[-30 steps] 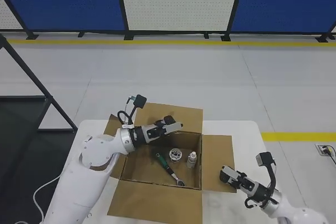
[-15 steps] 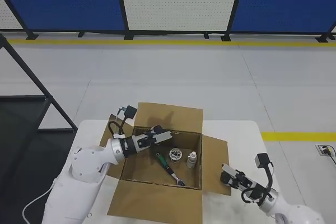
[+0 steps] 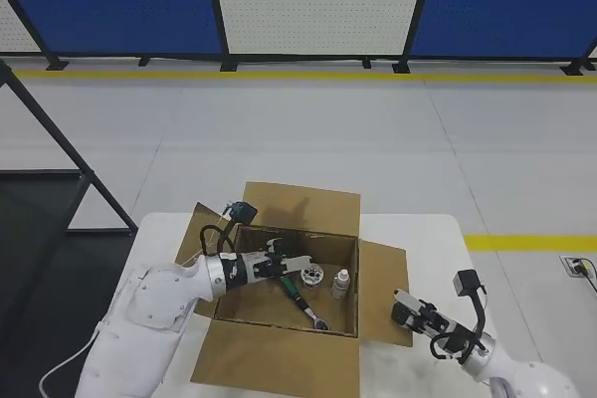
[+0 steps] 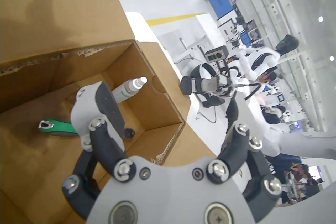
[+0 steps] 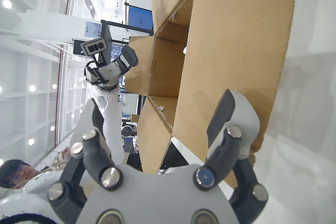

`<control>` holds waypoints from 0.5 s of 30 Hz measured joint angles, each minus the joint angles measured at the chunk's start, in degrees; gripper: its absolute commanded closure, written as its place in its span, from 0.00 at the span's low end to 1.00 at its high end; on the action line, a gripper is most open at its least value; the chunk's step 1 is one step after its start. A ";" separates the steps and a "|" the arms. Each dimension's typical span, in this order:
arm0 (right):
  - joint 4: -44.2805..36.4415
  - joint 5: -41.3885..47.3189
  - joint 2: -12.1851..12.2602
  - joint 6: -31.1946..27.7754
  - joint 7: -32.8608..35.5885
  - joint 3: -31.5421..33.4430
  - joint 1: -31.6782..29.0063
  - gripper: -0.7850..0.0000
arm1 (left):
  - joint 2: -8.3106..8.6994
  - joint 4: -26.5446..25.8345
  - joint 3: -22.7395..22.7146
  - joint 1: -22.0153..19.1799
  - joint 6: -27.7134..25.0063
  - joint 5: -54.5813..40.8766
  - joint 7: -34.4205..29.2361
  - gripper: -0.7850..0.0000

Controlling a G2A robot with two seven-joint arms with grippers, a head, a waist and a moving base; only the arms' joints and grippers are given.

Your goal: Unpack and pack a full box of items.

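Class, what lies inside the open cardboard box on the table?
A green-handled ratchet, a round metal part, a small white bottle, and the left end effector, which hides whatever lies beneath it.

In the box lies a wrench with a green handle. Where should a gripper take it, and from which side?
Probably grip the wrench by its green handle, from straight above, jaws across its width. It lies flat on the box floor with bare cardboard on both sides; the walls block a sideways approach.

Green-handled ratchet wrench [image 4: 56,128]: most of shaft hidden behind left gripper [image 4: 161,99] finger [image 4: 105,104]. White plastic bottle [image 4: 130,88]: base hidden behind same fingertip. Round silver part [image 3: 311,273] beside fingertips: too small to identify.
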 measured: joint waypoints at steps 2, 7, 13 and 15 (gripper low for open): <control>-0.31 -0.05 0.10 -0.17 0.05 -0.20 0.24 0.00 | 0.07 0.70 1.14 -1.07 -0.96 2.82 -1.04 0.00; -1.31 0.41 0.39 -0.84 0.39 0.03 0.12 0.00 | 0.07 1.55 5.55 -3.84 -3.93 14.19 -2.66 0.00; -1.92 0.41 0.65 -1.35 -0.65 0.32 -0.25 0.00 | 0.00 1.76 6.41 -4.09 -3.89 16.38 -2.57 0.00; -1.96 0.36 0.65 -1.36 -0.67 0.33 -0.26 0.00 | 0.00 1.76 6.40 -4.09 -3.89 16.39 -2.57 0.00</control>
